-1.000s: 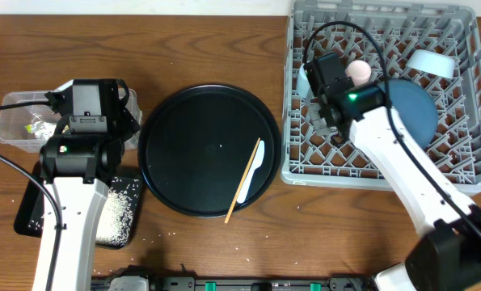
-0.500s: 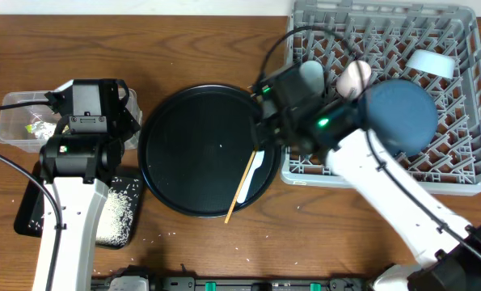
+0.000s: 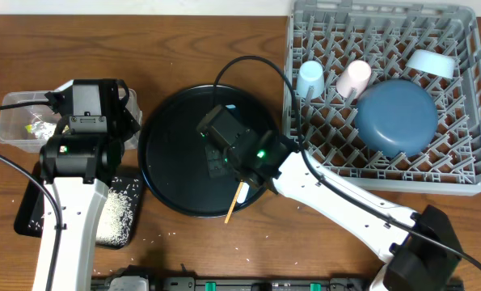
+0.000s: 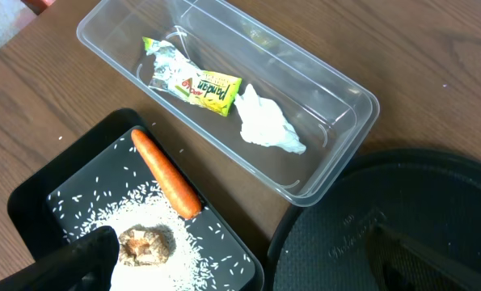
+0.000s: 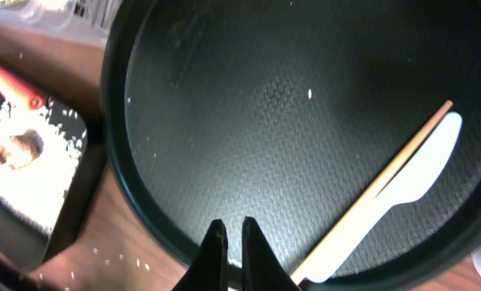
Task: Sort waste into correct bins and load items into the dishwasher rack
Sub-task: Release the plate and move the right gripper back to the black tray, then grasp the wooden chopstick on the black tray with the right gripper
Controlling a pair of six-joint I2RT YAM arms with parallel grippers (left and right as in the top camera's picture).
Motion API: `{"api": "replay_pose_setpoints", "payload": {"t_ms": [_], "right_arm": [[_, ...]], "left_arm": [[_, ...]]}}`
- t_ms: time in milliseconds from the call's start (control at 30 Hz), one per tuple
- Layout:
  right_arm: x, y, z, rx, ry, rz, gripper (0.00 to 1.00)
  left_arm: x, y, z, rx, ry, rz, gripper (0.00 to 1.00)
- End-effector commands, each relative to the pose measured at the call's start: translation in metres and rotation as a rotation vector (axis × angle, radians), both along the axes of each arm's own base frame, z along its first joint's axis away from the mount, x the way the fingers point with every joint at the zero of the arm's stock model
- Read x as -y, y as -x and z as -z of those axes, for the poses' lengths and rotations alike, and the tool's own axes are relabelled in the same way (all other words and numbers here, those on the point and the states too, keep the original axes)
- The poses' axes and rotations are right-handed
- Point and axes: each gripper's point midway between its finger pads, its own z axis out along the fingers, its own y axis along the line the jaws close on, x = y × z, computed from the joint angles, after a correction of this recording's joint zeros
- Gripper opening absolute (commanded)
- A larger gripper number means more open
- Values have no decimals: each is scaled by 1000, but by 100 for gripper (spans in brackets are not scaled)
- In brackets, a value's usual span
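Observation:
My right gripper [image 3: 224, 145] [image 5: 233, 232] hovers over the large round black tray [image 3: 183, 137], shut and empty. To its right on the tray lie the pale knife [image 5: 422, 166] and the wooden chopstick [image 5: 369, 210] [image 3: 232, 208]. The grey dishwasher rack [image 3: 466, 174] holds the dark-blue plate [image 3: 398, 117], light-blue bowl [image 3: 432, 62], light-blue cup [image 3: 309, 79] and pink cup [image 3: 353, 78]. My left gripper [image 3: 90, 113] [image 4: 240, 271] is open and empty above the bins. The clear box [image 4: 345, 89] holds the yellow-green wrapper [image 4: 204, 82] and white tissue [image 4: 268, 129]. The shallow black tray [image 4: 30, 194] holds the carrot [image 4: 166, 174], food lump [image 4: 145, 245] and rice [image 4: 103, 212].
The clear box [image 3: 14, 121] and shallow black tray [image 3: 30, 217] sit at the table's left, under my left arm. Loose rice grains lie on the wood near the front edge. My right arm stretches across from the front right, below the rack's front edge.
My right gripper let go of the pink cup in the rack and swung left, and now hangs over the round black tray. The left arm has not moved.

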Motion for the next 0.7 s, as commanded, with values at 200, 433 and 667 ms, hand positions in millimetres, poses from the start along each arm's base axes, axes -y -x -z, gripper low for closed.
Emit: {"api": "replay_pose_setpoints", "payload": {"t_ms": [200,433,667], "right_arm": [[-4,-1,1,23,18,28,1],[-15,9,12,32,48,-44,1],[-18,13,12,15,37,-50,1]], "left_arm": [[-2,1,0,4,3,-20,98],[-2,1,0,4,3,-20,98],[-2,1,0,4,3,-20,98]]}}
